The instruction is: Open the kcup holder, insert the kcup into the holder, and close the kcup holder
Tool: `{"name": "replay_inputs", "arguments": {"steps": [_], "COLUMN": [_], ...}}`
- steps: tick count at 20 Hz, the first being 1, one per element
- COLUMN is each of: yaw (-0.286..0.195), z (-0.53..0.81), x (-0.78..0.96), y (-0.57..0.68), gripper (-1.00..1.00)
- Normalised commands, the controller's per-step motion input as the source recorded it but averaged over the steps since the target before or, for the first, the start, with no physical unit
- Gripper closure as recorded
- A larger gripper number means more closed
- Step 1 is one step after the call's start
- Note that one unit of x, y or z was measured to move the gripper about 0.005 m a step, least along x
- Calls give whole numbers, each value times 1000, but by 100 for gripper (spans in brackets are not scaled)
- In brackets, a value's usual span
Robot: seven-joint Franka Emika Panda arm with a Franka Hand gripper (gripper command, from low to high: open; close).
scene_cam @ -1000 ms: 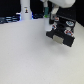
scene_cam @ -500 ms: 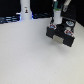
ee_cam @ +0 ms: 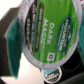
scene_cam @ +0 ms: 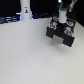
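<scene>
The kcup holder is a black boxy block with grey front panels and white and red details, on the white table toward the exterior view's right. My gripper hangs just above its top. In the wrist view the kcup fills most of the frame, showing its green lid with "Dark Magic" printed on it, tilted and very close to the camera, held in my gripper. The kcup itself is small but visible in the exterior view. My fingers show on both sides of the lid.
A white bottle-shaped post stands at the back on the exterior view's left. A second round dark lid shows below the held pod in the wrist view. The white table spreads in front of the holder.
My arm has moved toward the exterior view's right and lower, from beside the holder to right above it, with the kcup still held.
</scene>
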Motion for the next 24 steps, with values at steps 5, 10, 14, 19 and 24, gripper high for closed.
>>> {"name": "replay_inputs", "arguments": {"steps": [5, 10, 14, 19, 24], "yaw": [74, 113, 100, 70, 67], "z": [-55, -84, -168, -250, -278], "x": [-103, -256, -159, -61, -65], "y": [504, 368, 113, 11, -1], "gripper": [100, 100, 100, 100, 100]}}
